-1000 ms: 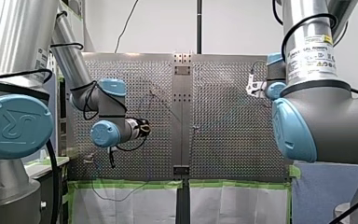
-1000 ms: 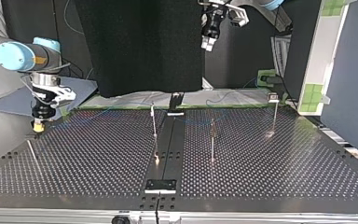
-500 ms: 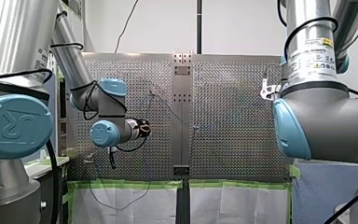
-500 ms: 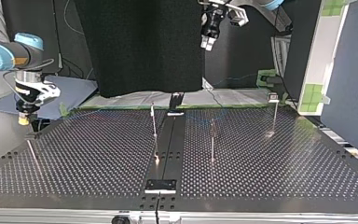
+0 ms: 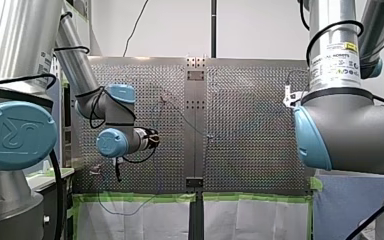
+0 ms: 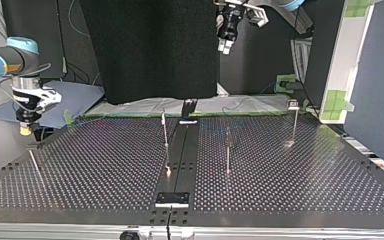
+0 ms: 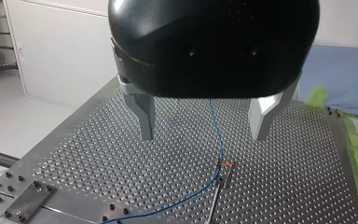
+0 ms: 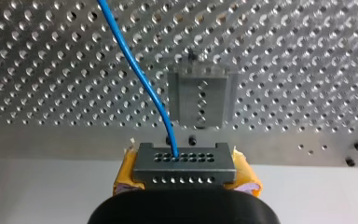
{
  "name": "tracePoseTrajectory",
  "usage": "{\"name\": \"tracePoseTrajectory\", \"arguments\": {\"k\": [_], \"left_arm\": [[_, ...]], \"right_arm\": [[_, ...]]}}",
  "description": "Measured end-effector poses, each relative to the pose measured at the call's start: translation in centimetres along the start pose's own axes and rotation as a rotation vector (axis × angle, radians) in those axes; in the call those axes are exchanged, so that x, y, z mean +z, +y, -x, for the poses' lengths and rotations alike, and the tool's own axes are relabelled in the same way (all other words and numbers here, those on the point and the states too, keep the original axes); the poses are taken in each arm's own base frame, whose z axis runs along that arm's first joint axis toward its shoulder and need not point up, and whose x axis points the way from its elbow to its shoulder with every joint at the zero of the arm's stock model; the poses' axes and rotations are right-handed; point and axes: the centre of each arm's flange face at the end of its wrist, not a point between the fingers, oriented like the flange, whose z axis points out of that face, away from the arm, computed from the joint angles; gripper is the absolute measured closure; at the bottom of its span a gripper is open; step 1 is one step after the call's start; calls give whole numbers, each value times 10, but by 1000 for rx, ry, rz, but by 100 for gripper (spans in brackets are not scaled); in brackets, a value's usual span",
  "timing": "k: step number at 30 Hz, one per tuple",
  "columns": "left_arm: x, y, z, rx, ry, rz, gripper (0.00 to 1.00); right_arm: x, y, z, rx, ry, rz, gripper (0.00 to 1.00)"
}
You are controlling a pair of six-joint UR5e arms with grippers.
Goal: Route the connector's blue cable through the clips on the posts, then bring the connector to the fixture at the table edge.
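Now, at the top view's left, my right gripper hangs over the table's edge, its yellow pads clamped on the grey connector. The blue cable leaves the connector's upper row of holes and runs off ahead across the perforated plate. The fixture, a small grey block with a column of holes, sits just ahead of the connector, near the plate's edge.

I judge the step in hand to be the last one, bringing the connector to that block. To do it well I should keep the connector square to the block, come down slowly, and leave the cable some slack. The cable passes just beside the block, so it is the likeliest thing to get caught under the connector.

Further right, three thin posts stand well apart along the table's middle. The left wrist view shows the cable meeting the clip on one post. Whether it sits in the other clips I cannot tell. Right of centre and high in the top view, my left gripper hovers with its jaws apart, holding nothing, well away from the fixture.
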Motion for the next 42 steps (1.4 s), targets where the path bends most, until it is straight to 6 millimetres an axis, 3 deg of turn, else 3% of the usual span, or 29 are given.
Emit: {"name": "tracePoseTrajectory", "arguments": {"k": [6, 16, 42], "left_arm": [[0, 0, 0, 6, 3, 4, 0], [-2, 3, -1, 28, 13, 23, 0], [-1, 6, -1, 49, 24, 39, 0]], "right_arm": [[12, -1, 5, 0, 4, -49, 93], [24, -1, -11, 2, 15, -98, 93], [29, 12, -12, 16, 0, -159, 93]]}}
